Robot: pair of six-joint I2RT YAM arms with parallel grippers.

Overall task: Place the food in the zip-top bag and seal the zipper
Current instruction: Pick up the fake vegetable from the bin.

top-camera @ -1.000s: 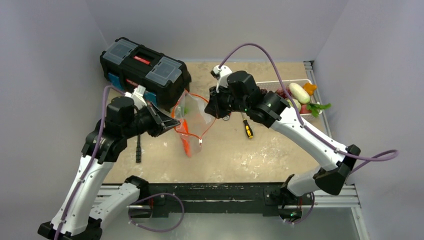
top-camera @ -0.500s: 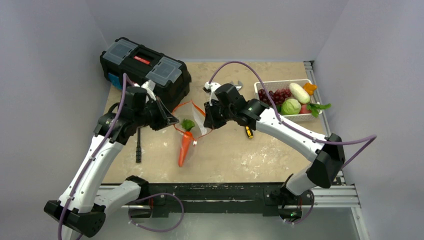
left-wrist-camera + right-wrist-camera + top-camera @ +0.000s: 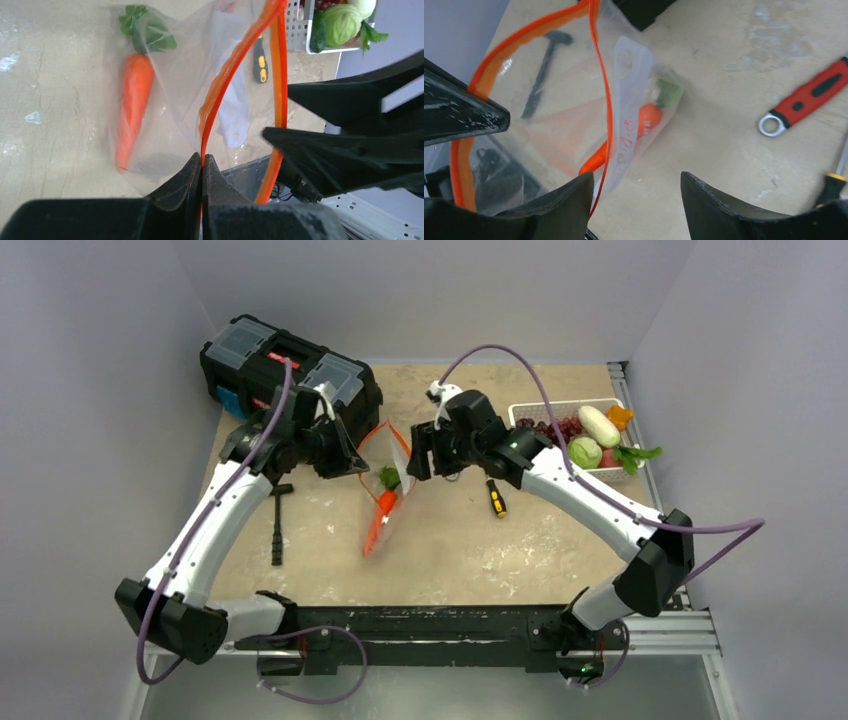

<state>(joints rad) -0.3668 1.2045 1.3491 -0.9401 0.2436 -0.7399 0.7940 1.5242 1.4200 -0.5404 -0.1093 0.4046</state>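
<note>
L end effector (image 3: 201, 159) pinched on zipper (image 3: 218, 90); R end effector (image 3: 634, 177) jaws apart; carrot (image 3: 131, 107) in bag (image 3: 187, 55)

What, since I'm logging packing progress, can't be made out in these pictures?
- Basket: top external, right arm covers its left end; left wrist, top edge cuts it off.
- Wrench: missing from top external, probably under the right arm.
- Zip-top bag: top external, too clear to trace its bottom around the carrot.
- Right gripper: right wrist, open; touching the zipper or not, unclear.
</note>
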